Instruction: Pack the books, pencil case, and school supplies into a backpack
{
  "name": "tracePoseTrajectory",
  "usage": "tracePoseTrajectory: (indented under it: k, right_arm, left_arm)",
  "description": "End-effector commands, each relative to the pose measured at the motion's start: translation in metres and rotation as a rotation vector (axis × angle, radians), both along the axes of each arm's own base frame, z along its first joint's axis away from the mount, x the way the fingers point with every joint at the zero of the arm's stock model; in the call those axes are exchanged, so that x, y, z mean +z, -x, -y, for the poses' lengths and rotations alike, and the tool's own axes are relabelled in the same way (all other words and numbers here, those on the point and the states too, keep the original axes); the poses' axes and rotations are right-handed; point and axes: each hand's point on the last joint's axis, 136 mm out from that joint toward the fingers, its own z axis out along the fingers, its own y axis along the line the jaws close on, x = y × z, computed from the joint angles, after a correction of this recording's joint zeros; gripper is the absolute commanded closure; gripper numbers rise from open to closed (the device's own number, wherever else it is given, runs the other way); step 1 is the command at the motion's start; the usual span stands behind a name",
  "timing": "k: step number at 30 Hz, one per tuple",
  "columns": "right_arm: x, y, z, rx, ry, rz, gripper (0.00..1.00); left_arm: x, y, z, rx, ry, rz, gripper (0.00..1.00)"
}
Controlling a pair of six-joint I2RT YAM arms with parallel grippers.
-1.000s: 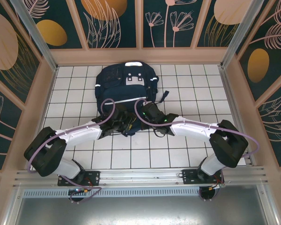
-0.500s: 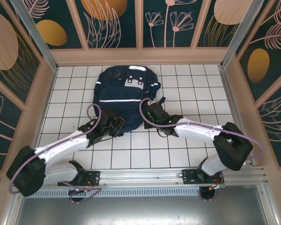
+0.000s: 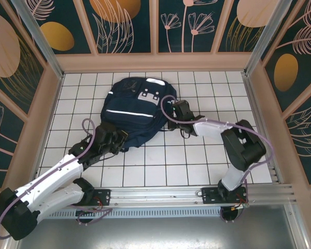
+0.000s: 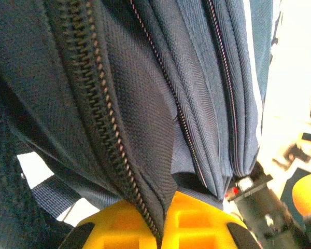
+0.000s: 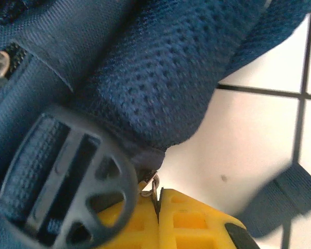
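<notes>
Two arms reach out over a white tiled table [image 3: 197, 155] with dark grout lines, seen from above. Wood-coloured framing and teal walls [image 3: 124, 26] painted with pink leaves and gold ovals close it in, and a metal rail [image 3: 155, 194] runs along the near edge. The backpack [image 3: 132, 109] lies flat on the tiles left of centre, towards the far side, its white stripes facing up. The left gripper [image 3: 115, 140] is at its near-left corner and the right gripper [image 3: 175, 110] is at its right side.

From the left wrist, navy backpack [image 4: 145, 78] fabric hangs close to the lens, and a dark zipper [image 4: 101, 119] runs down into the left gripper [image 4: 161, 236], whose yellow pads are clamped on that fold.

From the right wrist, mesh backpack [image 5: 166, 78] padding and a round black buckle [image 5: 62, 181] sit over bright tile [image 5: 249, 129]. The right gripper [image 5: 158, 207] has its yellow pads pressed together on the backpack's edge, with a small metal loop at the seam.
</notes>
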Motion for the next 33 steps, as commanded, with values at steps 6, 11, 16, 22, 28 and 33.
tracePoseTrajectory:
  k: [6,11,16,22,28,33]
  right_arm:
    - [0.002,-0.084,0.09,-0.293,0.128,0.069,1.0]
    - [0.025,-0.083,0.084,-0.277,0.07,0.088,0.86]
    - [0.062,-0.067,0.084,-0.278,0.007,0.13,0.57]
    - [0.115,-0.035,0.112,-0.35,-0.002,0.236,0.26]
    - [0.149,0.0,0.161,-0.474,0.013,0.396,0.01]
    - [0.145,0.014,0.193,-0.495,0.117,0.513,0.01]
  left_arm:
    - [0.018,-0.018,0.019,-0.104,-0.01,0.076,1.0]
    - [0.026,-0.033,0.053,-0.186,0.048,0.114,0.94]
    - [0.024,-0.048,0.057,-0.232,-0.091,0.096,0.24]
    - [0.029,-0.067,0.016,-0.218,-0.392,0.084,0.01]
    - [0.04,-0.098,-0.101,-0.007,-0.832,0.075,0.01]
    - [0.053,-0.116,-0.172,0.163,-1.11,0.208,0.02]
